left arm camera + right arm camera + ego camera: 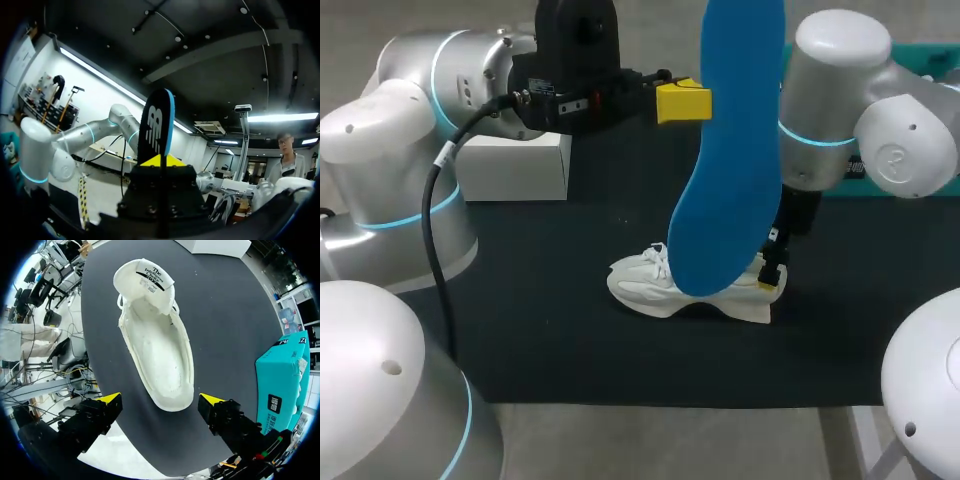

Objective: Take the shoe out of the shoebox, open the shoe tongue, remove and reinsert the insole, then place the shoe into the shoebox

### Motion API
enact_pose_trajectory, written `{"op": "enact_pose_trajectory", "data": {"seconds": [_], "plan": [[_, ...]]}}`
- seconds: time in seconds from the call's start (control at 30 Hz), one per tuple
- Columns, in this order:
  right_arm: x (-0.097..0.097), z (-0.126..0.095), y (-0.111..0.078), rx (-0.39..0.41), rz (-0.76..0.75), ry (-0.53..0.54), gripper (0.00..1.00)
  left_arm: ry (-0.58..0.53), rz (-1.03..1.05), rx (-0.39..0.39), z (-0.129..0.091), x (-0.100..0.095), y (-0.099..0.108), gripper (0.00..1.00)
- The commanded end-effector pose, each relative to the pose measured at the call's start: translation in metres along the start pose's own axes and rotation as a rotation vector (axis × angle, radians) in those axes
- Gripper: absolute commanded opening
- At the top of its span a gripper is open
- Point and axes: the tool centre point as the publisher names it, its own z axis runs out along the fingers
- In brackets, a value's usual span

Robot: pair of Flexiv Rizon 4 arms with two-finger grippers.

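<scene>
A blue insole (730, 150) hangs high over the table, and my left gripper (682, 102) is shut on its edge. In the left wrist view the insole (156, 127) stands upright between the yellow tips, its black printed side showing. Below it on the black mat lies the white shoe (690, 288), tongue folded forward and the inside bare (162, 352). My right gripper (160, 402) hovers open just above the shoe's heel, one finger on each side and neither touching it. The teal shoebox (280, 385) stands behind the right arm, at the mat's back right.
A white box (515, 165) stands at the back left of the black mat (550, 330). My left arm's cable (432, 230) hangs down at the left. The teal shoebox (930, 60) is largely hidden behind my right arm in the head view.
</scene>
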Motion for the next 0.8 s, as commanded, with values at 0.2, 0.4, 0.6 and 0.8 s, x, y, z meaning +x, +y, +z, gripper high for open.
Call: {"op": "enact_pose_trajectory", "data": {"seconds": [0.2,0.4,0.6,0.8], "plan": [[-0.0037,-0.0081,0.0009,0.017,-0.009,-0.016,1.00,0.000,0.000,-0.001,0.0002,0.0003,0.0000,0.00],[-0.0051,-0.0118,-0.0001,0.034,0.002,-0.026,1.00,0.000,0.000,-0.001,0.0002,0.0003,0.0000,0.00],[-0.0052,-0.0116,-0.0005,0.017,0.005,-0.024,1.00,0.000,0.000,-0.001,0.0002,0.0003,0.0000,0.00],[-0.0052,-0.0116,-0.0005,0.017,0.005,-0.024,1.00,0.000,0.000,-0.001,0.0002,0.0003,0.0000,0.00]]}}
